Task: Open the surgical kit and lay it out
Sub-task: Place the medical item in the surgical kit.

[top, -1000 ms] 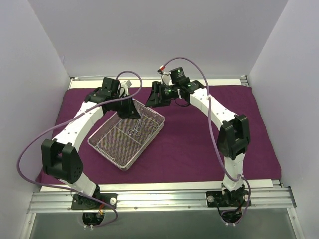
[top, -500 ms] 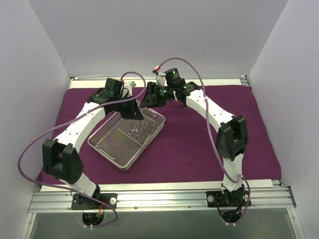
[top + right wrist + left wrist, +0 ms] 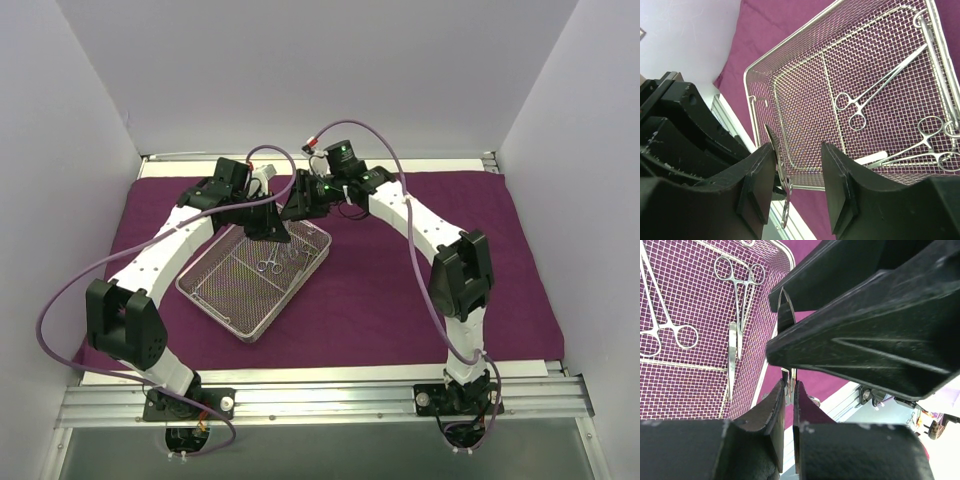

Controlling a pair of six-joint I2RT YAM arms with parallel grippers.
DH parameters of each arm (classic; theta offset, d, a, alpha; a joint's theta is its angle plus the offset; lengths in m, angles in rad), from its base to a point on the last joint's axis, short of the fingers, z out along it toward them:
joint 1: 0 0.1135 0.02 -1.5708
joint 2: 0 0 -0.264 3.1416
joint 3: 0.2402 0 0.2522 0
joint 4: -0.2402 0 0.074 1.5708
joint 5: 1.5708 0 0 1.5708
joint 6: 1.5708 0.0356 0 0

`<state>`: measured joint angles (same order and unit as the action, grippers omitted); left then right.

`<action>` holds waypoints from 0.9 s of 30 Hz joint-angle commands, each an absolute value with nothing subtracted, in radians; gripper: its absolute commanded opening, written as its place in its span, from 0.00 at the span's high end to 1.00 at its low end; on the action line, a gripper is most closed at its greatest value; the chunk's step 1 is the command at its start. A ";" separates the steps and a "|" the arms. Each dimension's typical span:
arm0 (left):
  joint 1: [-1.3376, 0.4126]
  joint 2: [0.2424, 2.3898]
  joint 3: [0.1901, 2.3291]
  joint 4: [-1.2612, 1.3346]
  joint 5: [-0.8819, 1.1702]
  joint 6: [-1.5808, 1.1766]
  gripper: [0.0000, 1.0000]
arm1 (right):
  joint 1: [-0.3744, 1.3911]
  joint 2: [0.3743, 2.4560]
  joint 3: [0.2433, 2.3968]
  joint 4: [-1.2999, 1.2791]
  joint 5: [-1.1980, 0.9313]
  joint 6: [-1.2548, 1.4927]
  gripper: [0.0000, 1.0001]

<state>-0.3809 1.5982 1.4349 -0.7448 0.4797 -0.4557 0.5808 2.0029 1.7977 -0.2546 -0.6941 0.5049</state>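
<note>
The dark purple cloth (image 3: 400,290) lies spread flat over the table, and the wire-mesh tray (image 3: 215,305) sits on it at left of centre. Ring-handled instruments (image 3: 270,263) lie in the tray's far half, also seen as instruments (image 3: 740,290) and instruments (image 3: 865,100). Above the tray's far corner my left gripper (image 3: 268,228) (image 3: 790,387) is shut on a thin metal scissor-like instrument (image 3: 789,381) (image 3: 776,155). My right gripper (image 3: 298,205) (image 3: 799,150) meets it tip to tip. Its jaws are open around that instrument, which rests against one pad (image 3: 757,182), with a gap to the other.
White walls close in the table on the left, right and back. A metal rail (image 3: 320,395) runs along the near edge by the arm bases. Both arms' purple cables (image 3: 385,140) loop over the back of the table.
My right gripper has moved left to my left gripper and its jaws have narrowed around the held instrument. My left gripper has shifted slightly right and stayed shut.
</note>
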 commanded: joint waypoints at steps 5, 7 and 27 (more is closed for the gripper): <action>-0.388 1.591 1.488 -0.738 0.483 -0.428 0.98 | 0.598 2.013 1.845 -0.262 -0.706 0.506 0.78; -0.387 1.592 1.491 -0.750 0.473 -0.426 0.98 | 0.597 2.016 1.841 -0.256 -0.724 0.515 0.98; -0.239 1.427 1.384 -0.790 0.270 -0.373 0.19 | 0.180 1.913 1.451 0.371 -0.490 0.954 1.00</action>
